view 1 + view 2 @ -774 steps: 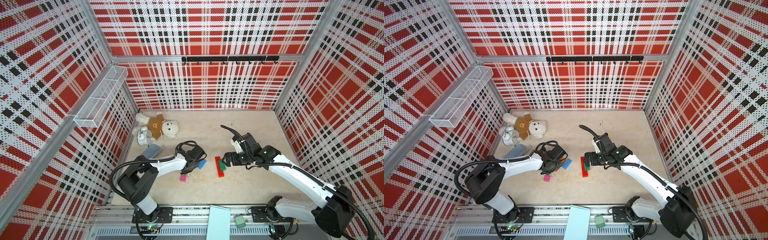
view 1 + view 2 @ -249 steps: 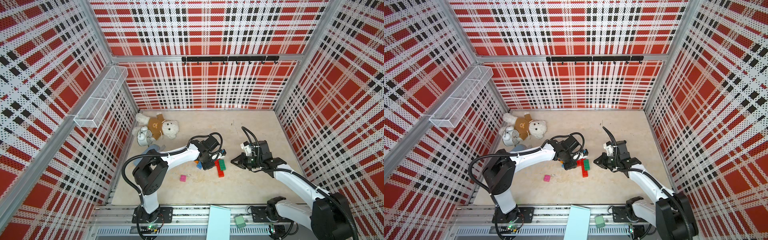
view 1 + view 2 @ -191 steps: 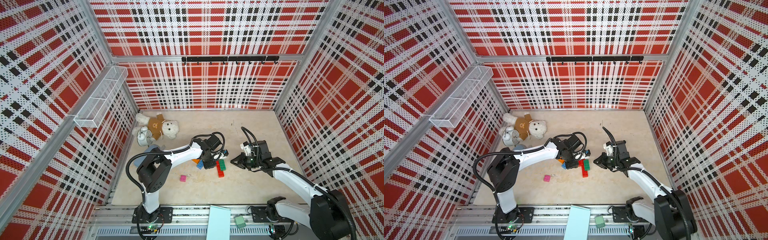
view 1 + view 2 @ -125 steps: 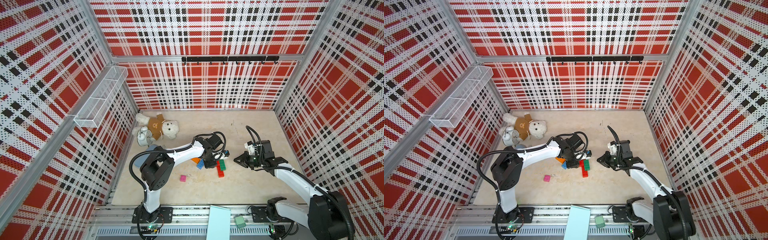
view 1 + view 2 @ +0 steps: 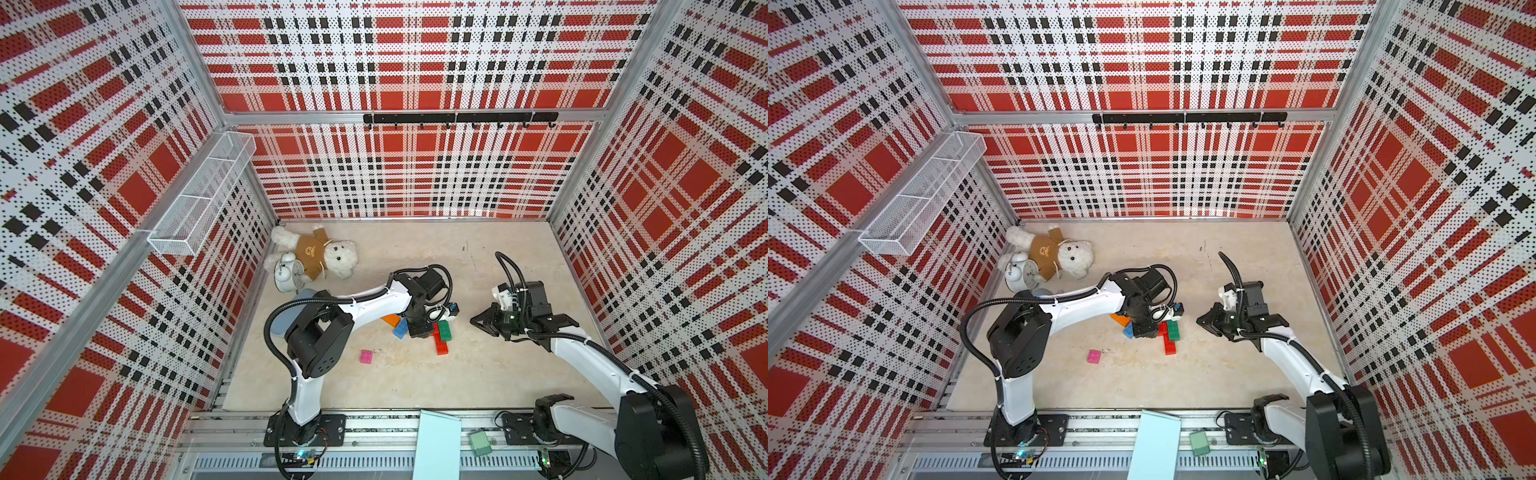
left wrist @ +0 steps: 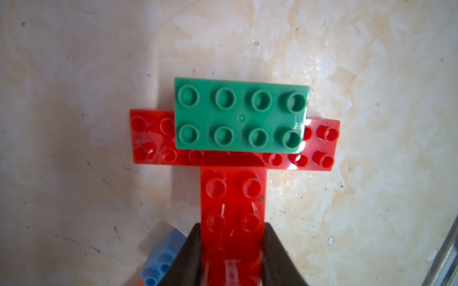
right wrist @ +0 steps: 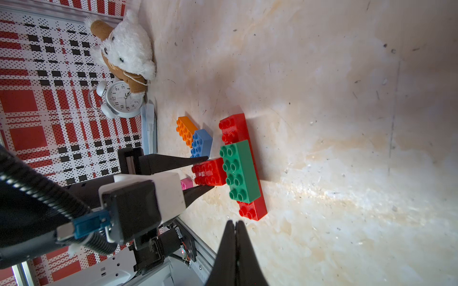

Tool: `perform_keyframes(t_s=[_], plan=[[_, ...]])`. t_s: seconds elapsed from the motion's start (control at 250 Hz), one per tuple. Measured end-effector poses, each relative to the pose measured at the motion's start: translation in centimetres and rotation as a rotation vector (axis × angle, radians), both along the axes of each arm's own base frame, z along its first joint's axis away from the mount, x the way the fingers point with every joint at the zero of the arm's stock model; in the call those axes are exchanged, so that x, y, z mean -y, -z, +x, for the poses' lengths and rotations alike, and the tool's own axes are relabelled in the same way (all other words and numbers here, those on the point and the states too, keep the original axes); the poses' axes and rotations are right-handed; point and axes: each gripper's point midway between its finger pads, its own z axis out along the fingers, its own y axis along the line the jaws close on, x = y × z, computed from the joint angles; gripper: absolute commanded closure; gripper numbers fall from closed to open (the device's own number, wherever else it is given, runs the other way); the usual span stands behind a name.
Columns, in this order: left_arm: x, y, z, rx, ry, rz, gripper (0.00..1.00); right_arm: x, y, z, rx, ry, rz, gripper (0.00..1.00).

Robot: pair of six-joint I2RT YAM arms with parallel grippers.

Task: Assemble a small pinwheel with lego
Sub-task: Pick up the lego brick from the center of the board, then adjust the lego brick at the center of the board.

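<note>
Item: lego, loose and part-joined, mid-floor between both arms.

- Red strip [image 6: 148, 138] lay flat, with the green brick [image 6: 240, 115] seated on it.
- Left gripper [image 6: 231, 225] pinched a red brick [image 6: 233, 198] by its long sides. The brick's free end met the strip beside the green one; we could not tell whether it was pressed on.
- Right gripper [image 7: 234, 221] had its jaws pressed together, empty, near the strip's end.
- Blue brick [image 7: 201, 143] crowded just beside a left finger, touching the orange brick [image 7: 186, 131].
- Pink brick [image 5: 366, 356] lay apart, towards the front.
- Teddy bear [image 5: 328, 257] and alarm clock [image 7: 121, 99] were in the far corner, well apart from the bricks.
- Wire basket [image 5: 199, 199] and hook rail [image 5: 457, 118] were on the walls.
- Writing: we read only the clock's dial numerals.
</note>
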Motion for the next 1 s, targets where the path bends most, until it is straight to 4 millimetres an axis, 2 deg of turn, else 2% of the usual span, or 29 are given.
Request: perform_keyframes(t_s=[0.14,0.216,0.288,0.376,0.524,0.656,0.82,1.0], plan=[[-0.3,0.0,0.4,-0.004,-0.014,-0.008,0.74,0.2,0.7,-0.1,-0.017,-0.004,-0.022,0.72],[-0.6,-0.2,1.0,-0.005,-0.032,-0.019,0.74,0.4,1.2,0.0,-0.029,-0.009,-0.047,0.58],[-0.9,-0.8,1.8,0.011,-0.055,-0.038,0.74,0.3,1.5,0.4,-0.044,-0.018,-0.059,0.45],[-1.4,-1.9,2.3,0.037,-0.095,-0.070,0.74,-0.2,1.9,1.3,-0.057,-0.043,-0.067,0.33],[-2.7,-4.5,2.0,0.094,-0.205,-0.137,0.75,-1.8,2.7,3.7,-0.072,-0.091,-0.073,0.31],[-3.8,-6.8,1.9,0.139,-0.316,-0.187,0.75,-4.2,3.6,5.8,-0.075,-0.155,-0.078,0.30],[-6.4,-8.7,1.9,0.194,-0.489,-0.216,0.75,-7.1,5.0,6.8,-0.084,-0.224,-0.065,0.30],[-9.6,-9.4,1.7,0.215,-0.639,-0.231,0.75,-8.7,6.4,6.6,-0.115,-0.267,-0.053,0.31]])
